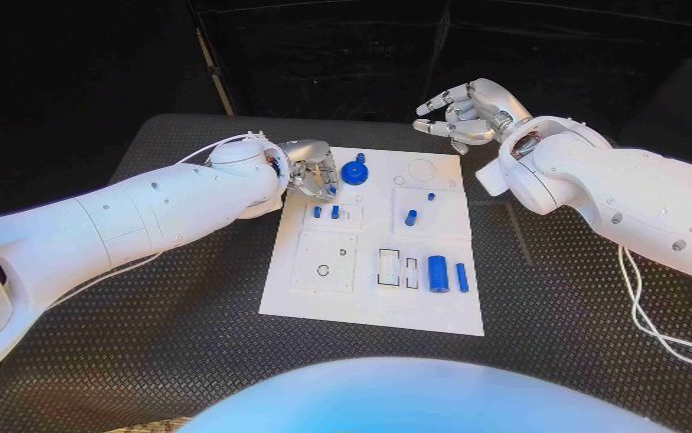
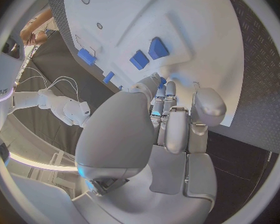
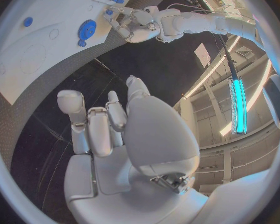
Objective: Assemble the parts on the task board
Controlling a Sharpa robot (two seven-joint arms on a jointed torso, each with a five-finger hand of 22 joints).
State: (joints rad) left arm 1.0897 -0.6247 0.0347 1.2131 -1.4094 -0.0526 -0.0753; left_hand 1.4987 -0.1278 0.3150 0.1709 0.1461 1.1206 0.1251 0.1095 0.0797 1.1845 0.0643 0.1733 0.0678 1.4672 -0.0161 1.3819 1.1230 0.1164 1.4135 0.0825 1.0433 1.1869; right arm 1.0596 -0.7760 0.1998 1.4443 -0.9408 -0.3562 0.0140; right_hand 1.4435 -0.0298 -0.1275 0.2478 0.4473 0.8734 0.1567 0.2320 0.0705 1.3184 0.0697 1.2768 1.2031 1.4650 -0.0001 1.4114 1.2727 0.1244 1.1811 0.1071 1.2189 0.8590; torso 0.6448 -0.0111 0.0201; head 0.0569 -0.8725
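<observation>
Closest to the camera, the near end of the task board (image 1: 368, 318) has two blue cylinders (image 1: 437, 275) lying loose side by side next to some empty rectangular outlines, so those look unplaced to me. Left of them is a square panel with a small ring, nothing seated there as far as I can tell.

Mid-board, a short blue peg (image 1: 410, 218) sits on the right square, and two little blue pieces (image 1: 326, 212) sit on the left one. Can't say if any of these are properly seated or just resting.

Further up, the left hand (image 1: 307, 170) is down at the board's left edge, fingers curled close together right beside the blue gear (image 1: 355, 171); whether it's actually pinching something, I can't tell.

Farthest back, the right hand (image 1: 469, 113) hangs above the table past the board's far corner, fingers loosely spread, holding nothing.

My guess: early days, most of the assembly left.
</observation>
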